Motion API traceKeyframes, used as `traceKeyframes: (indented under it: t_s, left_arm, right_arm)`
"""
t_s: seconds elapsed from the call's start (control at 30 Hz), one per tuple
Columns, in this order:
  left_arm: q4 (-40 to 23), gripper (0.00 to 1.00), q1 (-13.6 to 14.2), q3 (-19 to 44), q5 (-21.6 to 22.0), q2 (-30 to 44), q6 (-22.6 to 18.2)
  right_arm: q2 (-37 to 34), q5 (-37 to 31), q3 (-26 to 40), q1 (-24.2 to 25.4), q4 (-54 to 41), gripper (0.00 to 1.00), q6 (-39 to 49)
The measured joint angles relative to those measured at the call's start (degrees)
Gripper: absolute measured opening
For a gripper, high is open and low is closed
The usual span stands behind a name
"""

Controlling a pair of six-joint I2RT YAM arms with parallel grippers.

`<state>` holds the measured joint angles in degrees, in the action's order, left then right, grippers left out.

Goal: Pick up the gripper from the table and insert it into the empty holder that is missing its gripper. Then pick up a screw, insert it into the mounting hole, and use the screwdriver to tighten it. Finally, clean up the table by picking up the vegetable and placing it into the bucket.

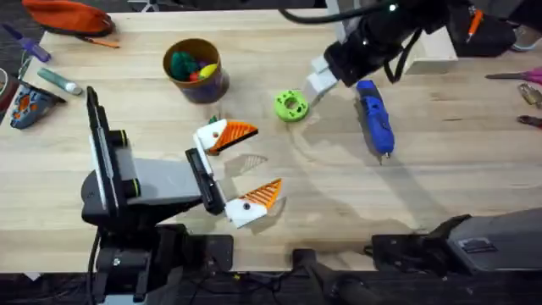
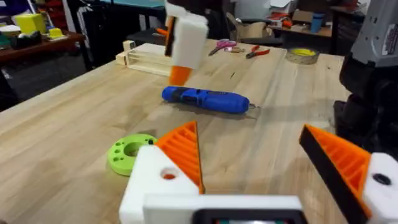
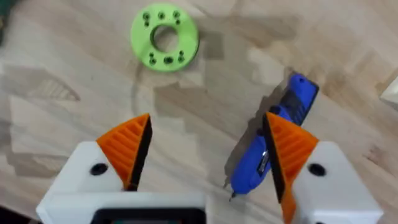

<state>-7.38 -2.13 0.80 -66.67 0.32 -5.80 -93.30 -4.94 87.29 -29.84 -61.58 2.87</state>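
Observation:
The blue screwdriver (image 1: 375, 119) lies on the wooden table (image 1: 339, 195), right of centre. My right gripper (image 1: 318, 85) hovers open just left of its rear end. In the right wrist view the screwdriver (image 3: 267, 149) runs past one orange pad (image 3: 289, 146) of that gripper (image 3: 208, 134), and nothing sits between the pads. My left gripper (image 1: 258, 161) rests open low over the table's middle, empty. A tiny dark green piece, maybe the vegetable (image 1: 213, 121), lies by its far finger. The bucket (image 1: 195, 68) stands at the back left. An empty holder and the screw are out of view.
A lime-green ring disc (image 1: 290, 105) lies between the bucket and the screwdriver. An orange pouch (image 1: 72, 17) and small tools sit at the far left. A wooden block (image 1: 432, 51) is at the back right, and hand tools (image 1: 529, 89) lie along the right edge.

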Motion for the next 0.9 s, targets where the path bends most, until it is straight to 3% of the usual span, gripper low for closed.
traceKeyframes:
  t_s: [0.53, 0.77, 0.9]
  left_arm:
    - [0.00, 0.985, 0.00, 0.00, 0.00, -0.02, 0.00]
    - [0.00, 0.985, 0.00, 0.00, -0.01, -0.02, 0.00]
    - [0.00, 0.985, 0.00, 0.00, 0.00, 0.00, 0.00]
  right_arm:
    - [-0.74, 5.76, 0.07, -0.10, -4.25, 0.994, 3.59]
    - [-9.59, 5.89, 0.74, -0.01, -4.45, 0.994, 3.59]
    - [-13.41, 5.89, 4.38, -0.56, -4.69, 0.985, 3.59]
